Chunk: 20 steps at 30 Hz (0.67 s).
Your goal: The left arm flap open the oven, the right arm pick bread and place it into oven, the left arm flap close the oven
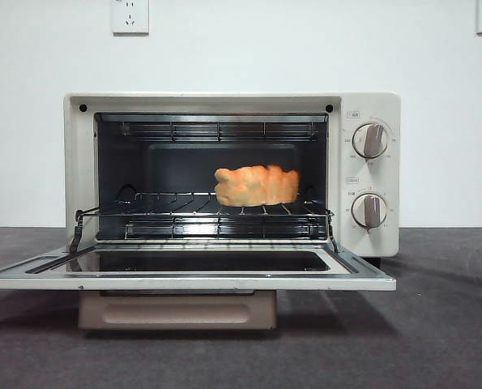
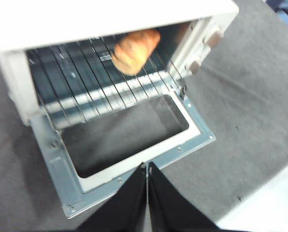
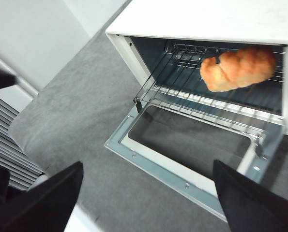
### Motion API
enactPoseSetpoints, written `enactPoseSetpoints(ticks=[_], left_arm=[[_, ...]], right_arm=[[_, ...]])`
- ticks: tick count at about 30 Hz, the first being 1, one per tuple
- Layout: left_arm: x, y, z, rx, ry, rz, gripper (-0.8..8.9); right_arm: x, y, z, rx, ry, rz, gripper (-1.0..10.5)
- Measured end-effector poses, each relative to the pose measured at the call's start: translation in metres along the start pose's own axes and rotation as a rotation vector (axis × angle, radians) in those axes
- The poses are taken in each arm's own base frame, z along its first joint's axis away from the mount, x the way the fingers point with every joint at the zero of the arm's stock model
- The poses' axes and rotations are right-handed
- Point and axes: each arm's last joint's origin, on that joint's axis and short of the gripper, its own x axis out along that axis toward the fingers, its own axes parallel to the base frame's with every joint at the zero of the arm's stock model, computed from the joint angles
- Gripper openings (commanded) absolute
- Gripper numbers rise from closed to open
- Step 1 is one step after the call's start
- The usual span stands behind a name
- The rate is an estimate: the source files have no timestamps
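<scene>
Front view: a cream-white oven (image 1: 232,174) sits on a grey table (image 1: 443,324) with its door (image 1: 188,271) dropped flat toward the camera, the taupe handle (image 1: 177,309) hanging below its front edge. Moving from left to right, the wire rack (image 1: 176,212) runs bare across the left half of the cavity; the bread (image 1: 257,185), a golden lumpy loaf, rests on the rack right of centre, well inside the cavity; 2 round knobs (image 1: 370,139) stand one above the other on the right panel. No arm shows in this view. From its wrist camera, the left gripper (image 2: 147,166) hangs above and in front of the open door, its jaws pressed together on nothing, a posture that would suit pushing the door up rather than grasping it. The right gripper (image 3: 148,181) is wide apart and empty, near the door's front edge and clear of the loaf. With the bread on the rack, closing the door appears to be the 1 step left.
</scene>
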Motion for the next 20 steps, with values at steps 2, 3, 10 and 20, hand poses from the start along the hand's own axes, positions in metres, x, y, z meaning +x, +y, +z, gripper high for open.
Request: enactPoseSetpoints(ticks=[2, 3, 10, 20], left_arm=[[0.016, 0.009, 0.007, -0.033, 0.054, -0.005, 0.07], [0.023, 0.014, 0.009, -0.048, 0.075, -0.002, 0.07], [0.055, 0.07, 0.022, -0.24, 0.163, -0.043, 0.07], [0.098, 0.122, -0.037, -0.425, 0.215, -0.052, 0.07]], right_arm=[[-0.016, -0.002, -0.005, -0.002, -0.014, -0.003, 4.3], [-0.022, -0.002, -0.007, -0.003, -0.019, -0.007, 4.3], [-0.053, -0.006, -0.022, -0.008, -0.033, -0.009, 4.3], [-0.061, -0.007, -0.026, 0.01, -0.038, -0.006, 4.3]])
